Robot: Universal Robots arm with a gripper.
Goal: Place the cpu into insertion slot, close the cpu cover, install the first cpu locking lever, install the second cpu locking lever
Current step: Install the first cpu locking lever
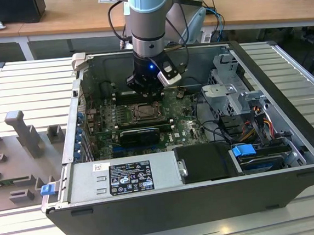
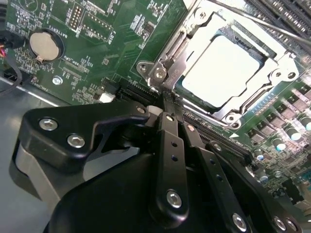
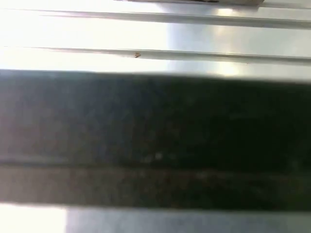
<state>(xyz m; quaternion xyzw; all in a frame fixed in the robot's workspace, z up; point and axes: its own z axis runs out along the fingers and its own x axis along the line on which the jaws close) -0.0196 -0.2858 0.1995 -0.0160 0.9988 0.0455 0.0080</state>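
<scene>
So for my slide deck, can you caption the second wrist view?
Closed pincer poised at the edge of the cpu cover, which lies shut over the seated cpu.

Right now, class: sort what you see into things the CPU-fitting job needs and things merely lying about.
Job:
silver-grey square cpu
thin metal cpu cover
black gripper

Lying about:
round silver coin battery
blue plastic drive clip

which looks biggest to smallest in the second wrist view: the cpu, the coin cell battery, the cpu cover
1. cpu cover, the metal frame around the chip
2. cpu, seen through the cover's window
3. coin cell battery, clearly the smallest

All three lie on the same board, so nearness hardly skews this.
</scene>
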